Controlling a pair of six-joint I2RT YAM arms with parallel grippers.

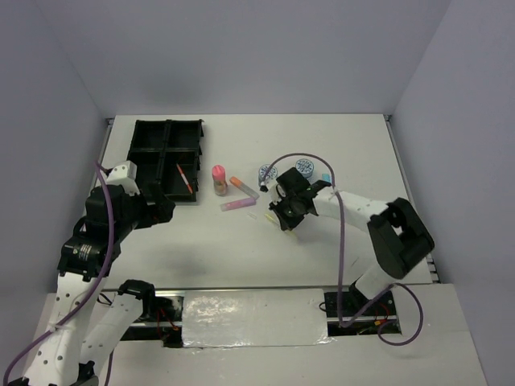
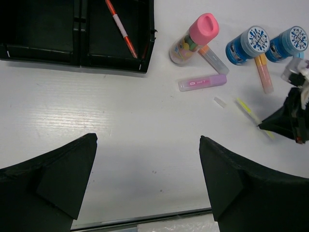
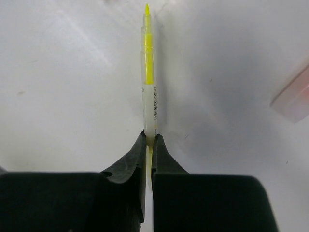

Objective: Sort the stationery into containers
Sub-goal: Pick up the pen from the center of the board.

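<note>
The right gripper (image 3: 148, 145) is clenched on a thin yellow-green pen (image 3: 148, 82). Its two black jaws pinch the clear barrel near one end, and in the right wrist view the rest of the pen points to 12 o'clock over the white table (image 3: 72, 72). Whether the pen touches the surface cannot be told.

In the top view, a pastel pink marker (image 1: 239, 203) lies near the gripper at 10 o'clock, with a pastel orange marker (image 1: 244, 186) just beyond it. Two round blue-patterned tins (image 1: 266, 173) stand at 11 and 1 o'clock. A pink-capped stubby tube (image 1: 219, 179) stands farther out at 10 o'clock. Beyond that is the black plastic four-compartment tray (image 1: 166, 137), with a thin orange pen (image 1: 185, 178) in its near right compartment.

The left gripper (image 2: 147, 169) hangs wide apart at the tray's 6 o'clock edge, grasping nothing.
</note>
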